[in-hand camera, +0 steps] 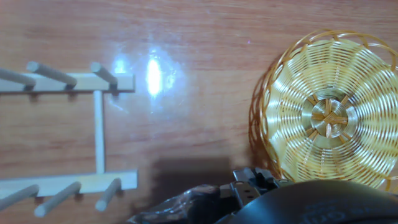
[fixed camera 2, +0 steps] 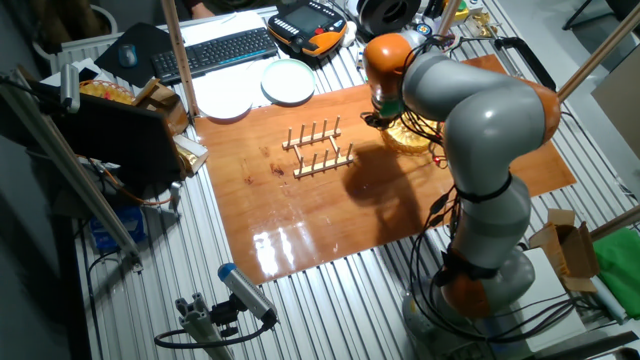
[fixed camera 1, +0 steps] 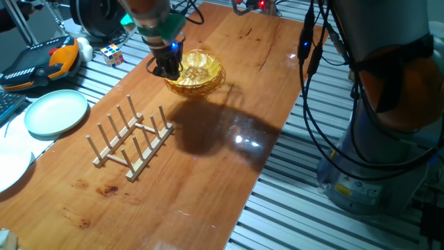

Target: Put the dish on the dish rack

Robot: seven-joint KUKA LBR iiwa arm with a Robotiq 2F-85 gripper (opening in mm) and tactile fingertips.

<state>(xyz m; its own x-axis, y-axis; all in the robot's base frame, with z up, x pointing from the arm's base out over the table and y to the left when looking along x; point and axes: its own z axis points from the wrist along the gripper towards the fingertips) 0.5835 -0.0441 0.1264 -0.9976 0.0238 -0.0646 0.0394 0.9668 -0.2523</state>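
The amber-yellow ribbed dish [fixed camera 1: 198, 71] lies flat on the wooden table at its far end. It also shows in the hand view [in-hand camera: 329, 115] at the right and in the other fixed view [fixed camera 2: 410, 135], partly behind the arm. My gripper [fixed camera 1: 167, 68] hangs low at the dish's left rim, its jaws look open, and it holds nothing. Only dark hand parts show along the bottom edge of the hand view. The light wooden dish rack [fixed camera 1: 132, 139] with upright pegs stands empty mid-table, left of the dish [in-hand camera: 99, 130] [fixed camera 2: 318, 148].
A pale white-green plate [fixed camera 1: 57, 111] and a white plate [fixed camera 1: 10, 163] lie left of the table. A Rubik's cube [fixed camera 1: 113, 54] and an orange-black pendant [fixed camera 1: 41, 62] sit behind them. A keyboard [fixed camera 2: 215, 50] is beyond. The robot base [fixed camera 1: 388, 139] stands right.
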